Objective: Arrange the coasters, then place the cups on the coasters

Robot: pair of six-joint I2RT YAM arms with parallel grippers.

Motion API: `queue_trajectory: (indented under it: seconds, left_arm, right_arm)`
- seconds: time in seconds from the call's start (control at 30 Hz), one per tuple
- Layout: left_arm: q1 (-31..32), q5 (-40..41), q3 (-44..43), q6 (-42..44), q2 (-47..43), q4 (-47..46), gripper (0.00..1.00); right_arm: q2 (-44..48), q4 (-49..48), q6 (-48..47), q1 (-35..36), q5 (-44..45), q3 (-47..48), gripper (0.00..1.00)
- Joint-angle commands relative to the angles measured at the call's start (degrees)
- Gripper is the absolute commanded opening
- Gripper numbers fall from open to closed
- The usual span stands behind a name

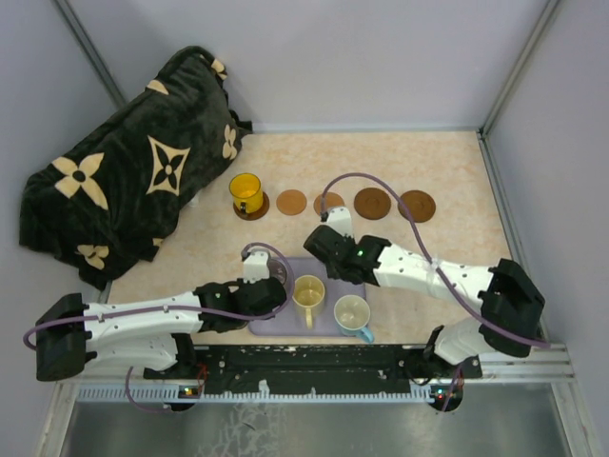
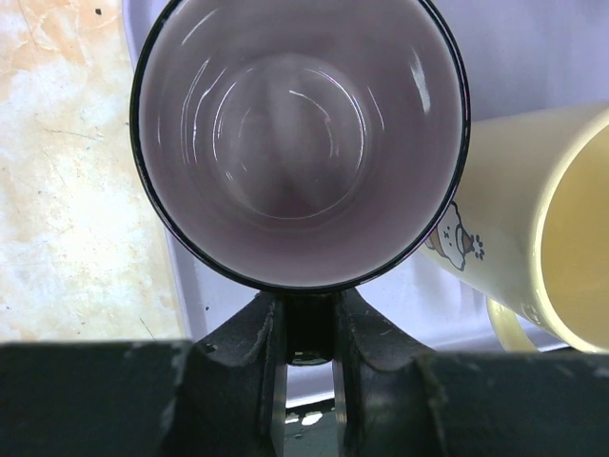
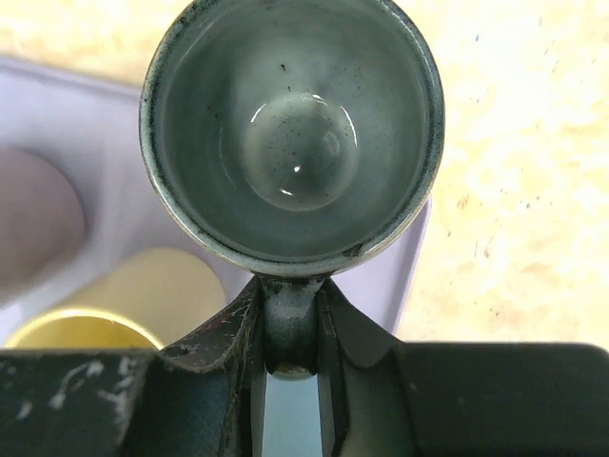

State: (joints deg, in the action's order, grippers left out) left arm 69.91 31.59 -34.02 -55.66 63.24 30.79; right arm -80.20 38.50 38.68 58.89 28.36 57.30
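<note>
Far to the left of the lavender tray [image 2: 542, 48], a dark patterned blanket [image 1: 133, 181] lies heaped. Beyond the tray's left end the yellow cup [image 1: 245, 191] stands on the first coaster [image 1: 257, 211]. Four bare coasters [image 1: 372, 203] run rightward from it in a row on the desk [image 1: 447, 162]. Over the tray's left part the left claw [image 2: 309, 328] is clenched on the handle of the mauve cup [image 2: 300, 133]. The cream cup [image 1: 308, 290] stands in the tray's middle, and the white cup [image 1: 351, 311] with a blue handle stands at its right. At the tray's far right corner the right claw [image 3: 290, 328] is clenched on the handle of the dark grey-green cup [image 3: 290, 124]
</note>
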Motion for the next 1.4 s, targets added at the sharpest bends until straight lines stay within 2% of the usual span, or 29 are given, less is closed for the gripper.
queue_trajectory:
  seconds: [0.0, 0.23, 0.47, 0.83, 1.37]
  left_arm:
    - [0.6, 1.7, 1.1, -2.1, 0.0, 1.0, 0.08]
    - [0.9, 3.5, 1.8, -3.8, -1.7, 1.6, 0.07]
    - [1.1, 4.3, 2.0, -5.5, -2.4, 1.7, 0.07]
    - [1.4, 4.3, 2.6, -7.0, -1.7, 1.7, 0.08]
    - [1.5, 3.4, 2.5, -7.7, -1.1, 1.8, 0.08]
  right_arm:
    - [-1.3, -6.6, -0.7, 0.4, 9.6, 7.4, 0.00]
    - [-7.4, -14.5, -4.8, -1.9, 12.2, 13.1, 0.00]
    - [-16.4, -21.5, -5.9, -9.1, 3.3, 20.7, 0.00]
    - [-29.0, -23.9, -11.9, -11.7, -1.8, 33.1, 0.00]
    - [-38.4, -23.6, -14.9, -11.7, -4.3, 42.7, 0.00]
